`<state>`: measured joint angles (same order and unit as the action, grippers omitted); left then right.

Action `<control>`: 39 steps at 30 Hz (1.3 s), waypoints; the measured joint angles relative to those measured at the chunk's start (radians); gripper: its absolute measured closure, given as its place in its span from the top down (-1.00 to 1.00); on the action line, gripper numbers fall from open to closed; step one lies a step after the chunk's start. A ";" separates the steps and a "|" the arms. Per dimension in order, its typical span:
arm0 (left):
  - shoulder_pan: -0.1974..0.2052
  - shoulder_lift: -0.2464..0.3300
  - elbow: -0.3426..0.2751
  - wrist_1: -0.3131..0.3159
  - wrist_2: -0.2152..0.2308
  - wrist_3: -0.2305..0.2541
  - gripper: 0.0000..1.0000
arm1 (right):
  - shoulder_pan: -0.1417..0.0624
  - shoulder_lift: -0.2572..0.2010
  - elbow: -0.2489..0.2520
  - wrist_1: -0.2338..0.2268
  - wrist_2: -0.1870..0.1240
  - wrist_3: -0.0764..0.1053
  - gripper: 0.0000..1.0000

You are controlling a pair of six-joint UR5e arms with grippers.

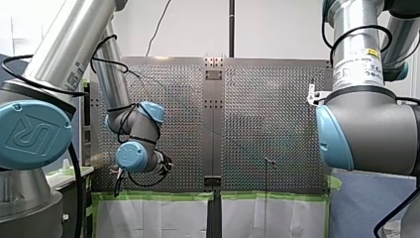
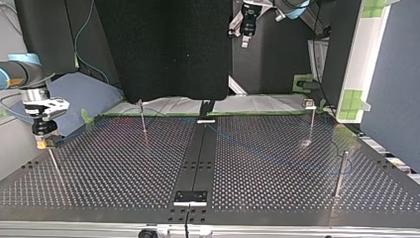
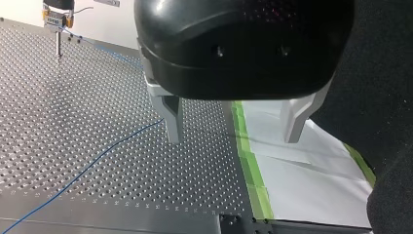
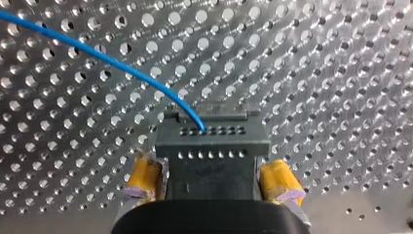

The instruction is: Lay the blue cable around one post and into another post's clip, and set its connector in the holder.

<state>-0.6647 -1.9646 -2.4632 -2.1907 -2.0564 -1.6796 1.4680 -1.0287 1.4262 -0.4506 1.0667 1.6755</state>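
Yellow pads (image 4: 143, 178) of my right gripper (image 4: 209, 181) are pressed against both sides of a dark grey connector (image 4: 212, 146), which is clamped firmly between them. From the connector's far face the blue cable (image 4: 112, 61) is led out, curving away ahead of the fingers over the perforated table (image 4: 316, 73). Directly beneath this gripper a thin post (image 2: 54, 163) is seen in the top view; whether the connector touches it cannot be told.

Metal fingers (image 3: 171, 122) of my left gripper (image 3: 234, 136) are spread wide, and nothing is held between them. They are poised above the table's edge: one finger is over the perforated plate, the other over a white sheet (image 3: 302, 180), and a strip of green tape (image 3: 251, 170) lies under the gap. Just beside the finger over the plate, the cable is laid loosely on the surface and runs off away from the gripper. Farther ahead a second stretch is drawn toward the right gripper, well apart from these fingers.

Well apart from both grippers, a clip-topped post (image 2: 311, 124) and a plain post (image 2: 340, 173) are stood on the table.
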 joint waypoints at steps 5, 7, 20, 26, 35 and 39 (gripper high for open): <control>0.000 0.000 0.000 0.000 -0.001 0.000 1.00 | -0.001 0.000 0.000 0.001 0.031 0.001 1.00; 0.000 0.000 0.000 0.000 -0.001 0.000 1.00 | -0.001 0.000 0.000 0.001 0.049 0.001 1.00; 0.000 0.000 0.000 0.000 -0.001 0.001 1.00 | -0.008 0.000 0.000 0.041 0.171 0.001 1.00; 0.001 0.000 0.000 0.000 -0.001 0.002 1.00 | -0.009 0.000 0.000 0.066 0.216 -0.003 1.00; 0.000 0.000 0.000 -0.004 -0.006 0.003 1.00 | -0.016 0.000 0.000 0.118 0.267 -0.015 1.00; 0.000 0.000 0.000 -0.009 -0.016 0.009 1.00 | -0.019 0.000 0.000 0.152 0.301 -0.028 1.00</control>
<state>-0.6643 -1.9647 -2.4632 -2.1992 -2.0728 -1.6705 1.4495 -1.0288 1.4259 -0.2981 1.3681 1.6470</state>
